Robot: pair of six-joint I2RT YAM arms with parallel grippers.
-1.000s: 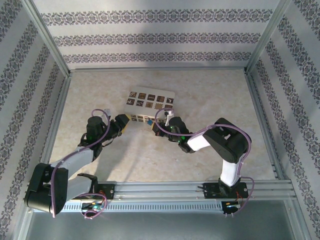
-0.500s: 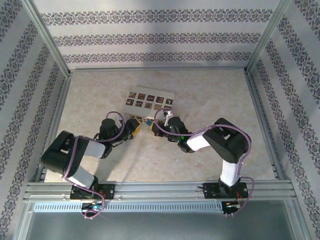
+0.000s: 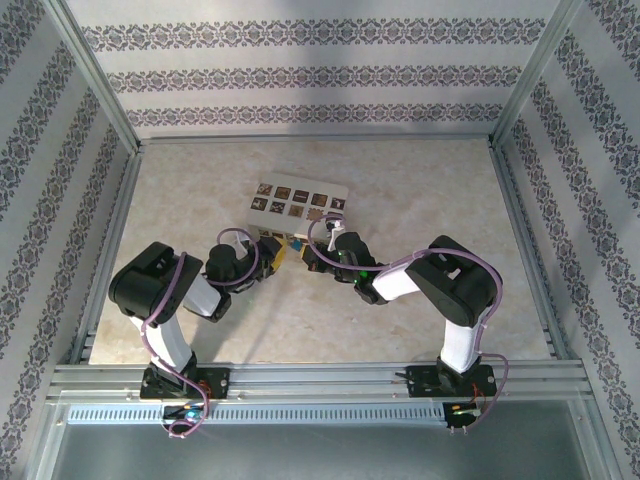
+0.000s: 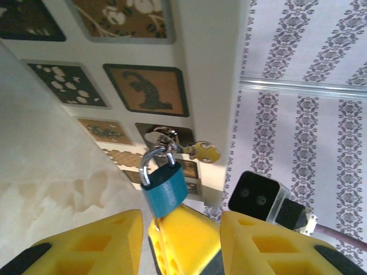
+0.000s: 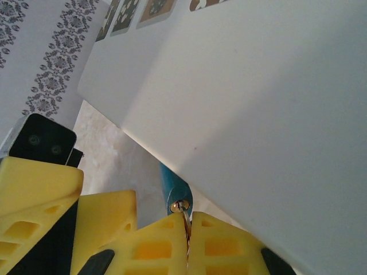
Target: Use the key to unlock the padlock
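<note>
Hanging padlock [image 4: 164, 188] shows left wrist its shackle [image 4: 149, 163], right wrist key [image 5: 185, 225] at keyhole [image 5: 182, 204].

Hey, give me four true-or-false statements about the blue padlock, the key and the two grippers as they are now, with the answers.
1. The blue padlock hangs by its shackle from a metal hasp on the white box. True.
2. The right gripper is open and empty. False: its yellow fingers are shut on a thin brass key, whose tip meets the keyhole in the padlock's underside.
3. The left gripper is clamped around the padlock's body. False: its yellow fingers stand apart, and the padlock hangs just ahead of them, ungripped.
4. The white box carries brown picture tiles on one face. True.
</note>
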